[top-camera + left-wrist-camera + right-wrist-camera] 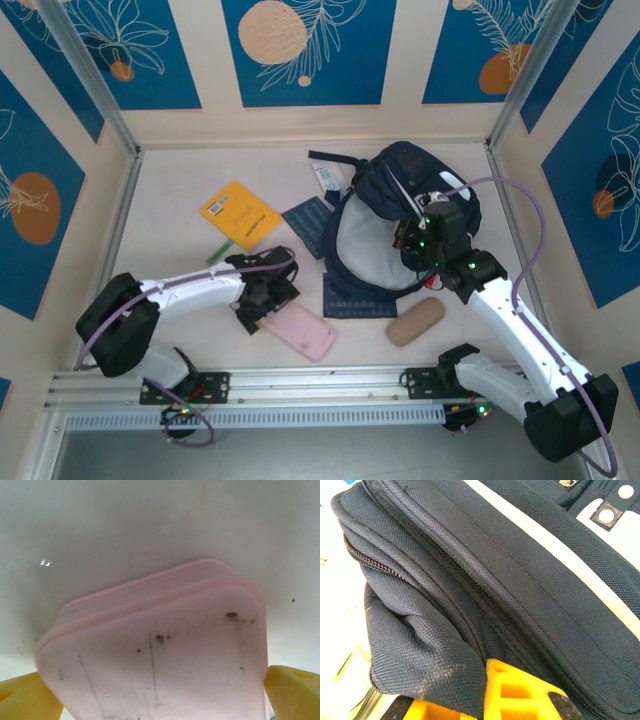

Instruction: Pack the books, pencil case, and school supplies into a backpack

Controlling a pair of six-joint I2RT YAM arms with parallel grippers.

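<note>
The flat pink plastic case (pixel 298 331) lies on the table (pixel 170 210) at near left, with the released left gripper (pixel 160 695) astride it. The right gripper (pixel 415 240) is clenched on the rim of the large navy fabric backpack (pixel 395 175), far right. Next, the left should close, lift the case and carry it into the backpack.

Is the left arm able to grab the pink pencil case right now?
Probably yes. The left end effector is open right at the pink pencil case, with its yellow fingers standing one at each side of it. Nothing lies on the case or between it and the fingers.
</note>
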